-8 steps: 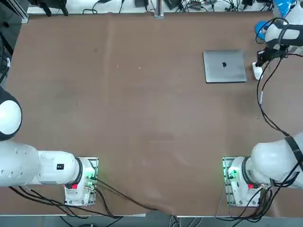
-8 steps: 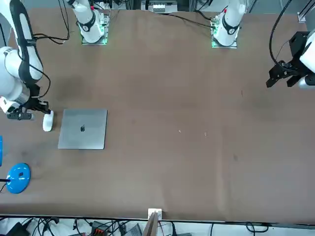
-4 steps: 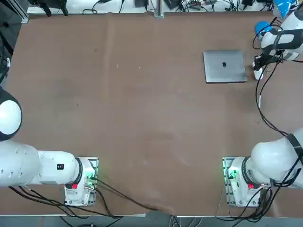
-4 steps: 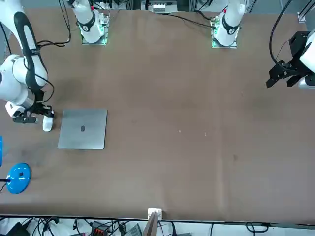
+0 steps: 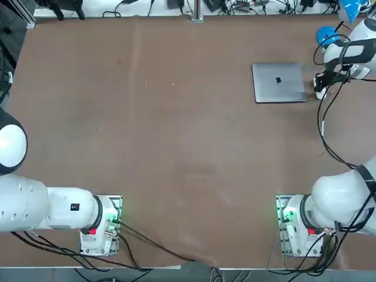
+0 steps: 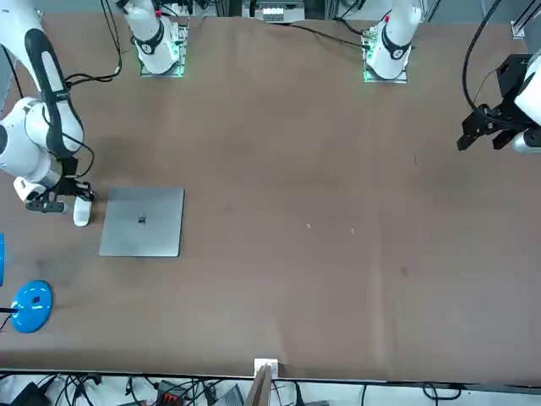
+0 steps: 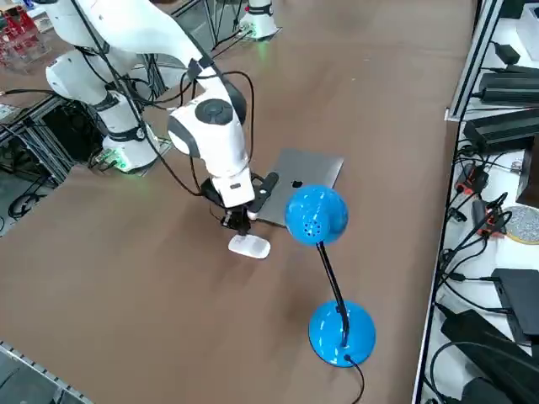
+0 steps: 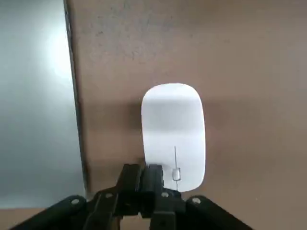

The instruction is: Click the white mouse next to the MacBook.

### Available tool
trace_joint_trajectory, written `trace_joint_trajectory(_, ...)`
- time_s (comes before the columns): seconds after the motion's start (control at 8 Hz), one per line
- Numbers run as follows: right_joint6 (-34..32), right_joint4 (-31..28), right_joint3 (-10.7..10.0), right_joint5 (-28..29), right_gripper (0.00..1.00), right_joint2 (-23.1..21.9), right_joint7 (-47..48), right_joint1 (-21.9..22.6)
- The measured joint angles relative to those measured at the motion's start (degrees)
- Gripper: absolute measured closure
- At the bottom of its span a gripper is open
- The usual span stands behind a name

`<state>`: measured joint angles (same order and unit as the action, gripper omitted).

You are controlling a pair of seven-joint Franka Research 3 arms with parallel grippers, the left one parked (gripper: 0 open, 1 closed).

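Two fingers pressed tight together, nothing between them — that's your right gripper (image 8: 142,176) at the bottom centre of the wrist view, and you use it as a single poking tip. Right behind those fingertips lies the white mouse (image 8: 173,136), its scroll end nearest the tip, flat on the brown table (image 8: 240,57). You sit over the mouse's edge on the laptop side, not its middle, so nudge sideways toward the little wheel line before you go down; whether you're touching yet, I can't tell. From the side view, at centre frame, you hang just above the mouse (image 7: 250,246), pointing down. Press straight and gently — that glossy shell looks likely to skid if you come in at a slant. Beyond it, filling the left of the wrist view, the MacBook (image 8: 33,105) lies closed just beside the mouse, a narrow strip of table between. Keep off its edge. Farther out in the side view, the blue lamp (image 7: 318,217) stands close by; mind it when you lift.
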<state>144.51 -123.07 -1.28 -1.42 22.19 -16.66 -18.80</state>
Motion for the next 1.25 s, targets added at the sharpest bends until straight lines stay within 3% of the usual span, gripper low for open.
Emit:
trace_joint_trajectory(0.88,1.97,0.02,0.17,0.00,0.95,-0.20,0.00,-0.07)
trace_joint_trajectory(1.0,-3.27,2.33,0.45,0.00,0.89,-1.38,0.00,0.00)
trace_joint_trajectory(1.25,-18.93,10.89,0.95,0.08,0.57,-5.70,0.08,0.34)
